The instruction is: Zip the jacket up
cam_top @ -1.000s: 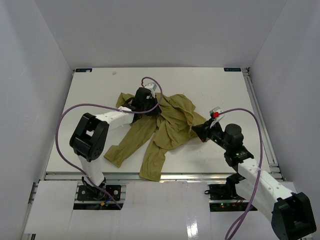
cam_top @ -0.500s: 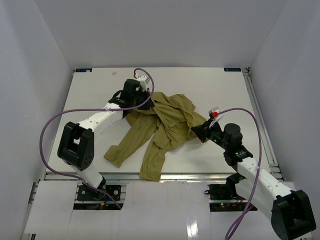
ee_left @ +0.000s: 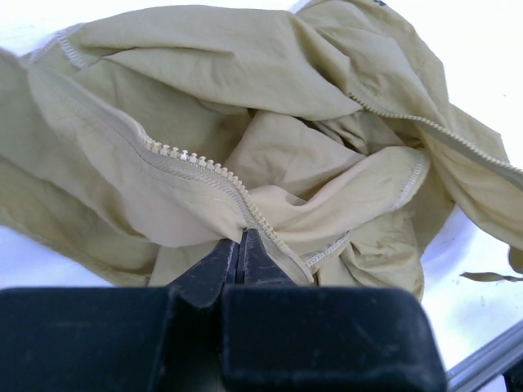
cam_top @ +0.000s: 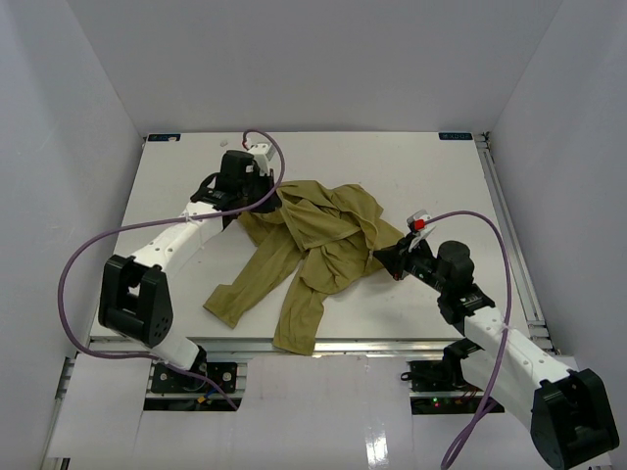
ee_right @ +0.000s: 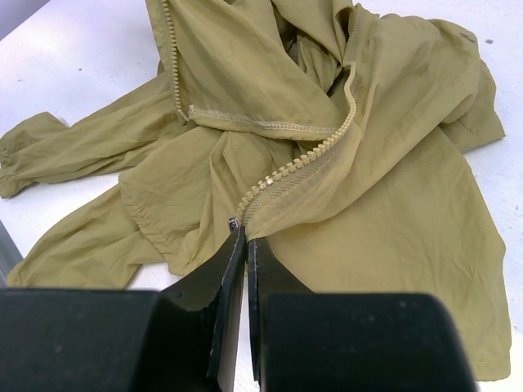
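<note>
The olive-green jacket (cam_top: 318,240) lies crumpled and unzipped on the white table (cam_top: 421,166), sleeves trailing toward the near edge. My left gripper (cam_top: 266,194) is shut on the jacket's zipper edge at its far left; in the left wrist view the jaws (ee_left: 242,237) pinch the toothed zipper tape (ee_left: 196,162). My right gripper (cam_top: 384,257) is shut on the jacket's right edge; in the right wrist view it (ee_right: 245,233) pinches the end of the other zipper tape (ee_right: 306,155), with a small metal piece (ee_right: 233,222) at the tip.
A metal rail (cam_top: 509,235) runs along the table's right edge. White walls enclose the table on three sides. Purple cables loop off both arms.
My left gripper has moved left and toward the back of the table, pulling the jacket's zipper edge with it and stretching the cloth. The right gripper has held still.
</note>
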Robot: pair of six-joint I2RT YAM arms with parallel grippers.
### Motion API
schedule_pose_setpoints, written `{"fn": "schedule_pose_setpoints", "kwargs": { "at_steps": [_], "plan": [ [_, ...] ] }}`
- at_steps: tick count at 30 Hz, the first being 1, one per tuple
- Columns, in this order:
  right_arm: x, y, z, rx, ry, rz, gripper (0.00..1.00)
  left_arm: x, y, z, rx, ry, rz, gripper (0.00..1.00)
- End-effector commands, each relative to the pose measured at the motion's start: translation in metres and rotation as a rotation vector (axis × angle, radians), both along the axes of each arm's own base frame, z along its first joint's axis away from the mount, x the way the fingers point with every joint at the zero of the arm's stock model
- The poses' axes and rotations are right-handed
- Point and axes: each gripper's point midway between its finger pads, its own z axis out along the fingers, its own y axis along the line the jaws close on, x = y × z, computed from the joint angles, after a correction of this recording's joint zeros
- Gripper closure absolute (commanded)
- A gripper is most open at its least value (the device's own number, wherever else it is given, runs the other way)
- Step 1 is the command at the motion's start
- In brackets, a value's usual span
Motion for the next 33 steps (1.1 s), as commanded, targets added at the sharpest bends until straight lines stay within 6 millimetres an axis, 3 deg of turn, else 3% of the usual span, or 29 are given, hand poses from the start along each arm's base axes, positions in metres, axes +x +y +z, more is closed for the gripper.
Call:
{"fn": "schedule_pose_setpoints", "kwargs": {
  "at_steps": [1, 4, 6, 9, 13, 18, 22, 27, 33],
  "plan": [
    [0.004, 0.006, 0.022, 0.041, -0.051, 0.020, 0.92, 0.006, -0.020, -0.005, -0.028, 0.035, -0.091, 0.97],
    [0.003, 0.006, 0.021, 0.041, -0.050, 0.023, 0.92, 0.014, -0.032, -0.027, -0.047, 0.082, -0.127, 0.70],
    [0.003, 0.007, 0.022, 0.044, -0.052, 0.027, 0.92, 0.016, -0.039, -0.033, -0.070, 0.076, -0.163, 0.59],
    [0.004, 0.007, 0.021, 0.042, -0.049, 0.024, 0.92, 0.015, -0.047, -0.021, -0.128, 0.013, -0.197, 0.40],
    [0.004, 0.007, 0.020, 0.042, -0.048, 0.027, 0.92, 0.000, -0.034, -0.017, -0.156, -0.014, -0.112, 0.38],
    [0.003, 0.009, 0.020, 0.044, -0.044, 0.036, 0.92, -0.028, -0.024, -0.026, -0.225, -0.043, -0.061, 0.39],
    [0.003, 0.008, 0.020, 0.044, -0.041, 0.027, 0.92, -0.060, -0.040, -0.026, -0.345, -0.071, -0.200, 0.43],
    [0.004, 0.008, 0.023, 0.042, -0.047, 0.023, 0.92, -0.081, -0.057, -0.035, -0.431, -0.050, -0.337, 0.50],
    [0.006, 0.007, 0.024, 0.037, -0.047, 0.016, 0.92, -0.075, -0.064, -0.051, -0.452, -0.025, -0.358, 0.52]
  ]
}}
